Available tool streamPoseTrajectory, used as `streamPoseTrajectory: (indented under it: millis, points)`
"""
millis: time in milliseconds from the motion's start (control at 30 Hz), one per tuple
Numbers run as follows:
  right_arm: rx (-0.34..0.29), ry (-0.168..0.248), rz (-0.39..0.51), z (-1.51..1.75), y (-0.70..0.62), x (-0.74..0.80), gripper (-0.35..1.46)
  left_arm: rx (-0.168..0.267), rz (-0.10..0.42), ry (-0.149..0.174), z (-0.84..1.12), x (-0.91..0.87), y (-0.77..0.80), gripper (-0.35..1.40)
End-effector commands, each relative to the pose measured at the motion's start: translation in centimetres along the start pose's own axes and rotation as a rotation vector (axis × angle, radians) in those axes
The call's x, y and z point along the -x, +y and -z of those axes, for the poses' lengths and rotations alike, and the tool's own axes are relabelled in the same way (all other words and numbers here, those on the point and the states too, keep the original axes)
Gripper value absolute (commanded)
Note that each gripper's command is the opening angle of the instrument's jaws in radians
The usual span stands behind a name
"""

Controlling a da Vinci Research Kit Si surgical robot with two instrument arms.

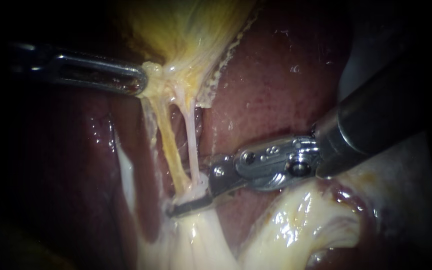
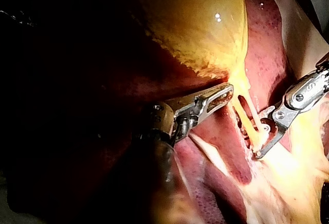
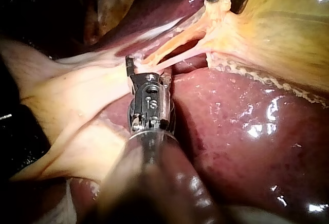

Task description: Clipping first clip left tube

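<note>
Endoscope view gives us the clearest line on the job. The left tube [image 1: 168,150] is a yellow, waxy strand that runs steeply from the neck of the gallbladder [image 1: 191,30] down into the pale fatty tissue [image 1: 196,235]. It slants a little toward the right as it descends. Just beside it lies the right tube [image 1: 191,145], thinner and whiter, with a narrow window of dark liver [image 1: 271,85] between them.

Our right instrument [image 1: 188,196] is the nearer one. Its hand reaches in crosswise at the tubes' lower end, nearly square to their long axis. The jaws stand apart: the dark lower jaw passes under both strands, with its tip showing beyond the left tube, and the upper jaw sits on the near side of the right tube. A small white piece [image 1: 202,183] at the upper jaw may be the clip, but we cannot be sure. We also cannot tell whether the left tube alone lies in the gap.

Our left instrument [image 1: 141,82] has its hand clamped on the gallbladder's neck, drawing both tubes taut. As we judge it, closing calls for the left tube alone between the jaws.
</note>
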Motion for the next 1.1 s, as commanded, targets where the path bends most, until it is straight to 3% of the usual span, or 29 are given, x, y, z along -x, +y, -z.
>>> streamPoseTrajectory:
  millis: [33,500,633,867,1100]
  points:
    - [0.005,0.001,-0.001,0.02,0.00,0.00,0.47,0.000,0.000,0.000,0.00,0.00,0.00,-0.35]
    - [0.034,0.011,-0.027,0.79,0.05,0.04,0.48,0.000,0.000,0.000,0.01,0.00,0.00,-0.35]
    - [0.047,0.012,-0.053,1.00,0.04,-0.03,0.49,0.000,0.000,0.000,0.01,0.00,0.00,-0.35]
    - [0.031,0.087,-0.115,1.29,-0.03,-0.30,0.49,0.000,0.000,0.000,0.01,0.00,0.00,-0.35]
    - [-0.031,0.162,-0.221,1.24,-0.07,-0.45,0.49,0.000,0.000,0.000,0.01,0.00,0.00,-0.35]
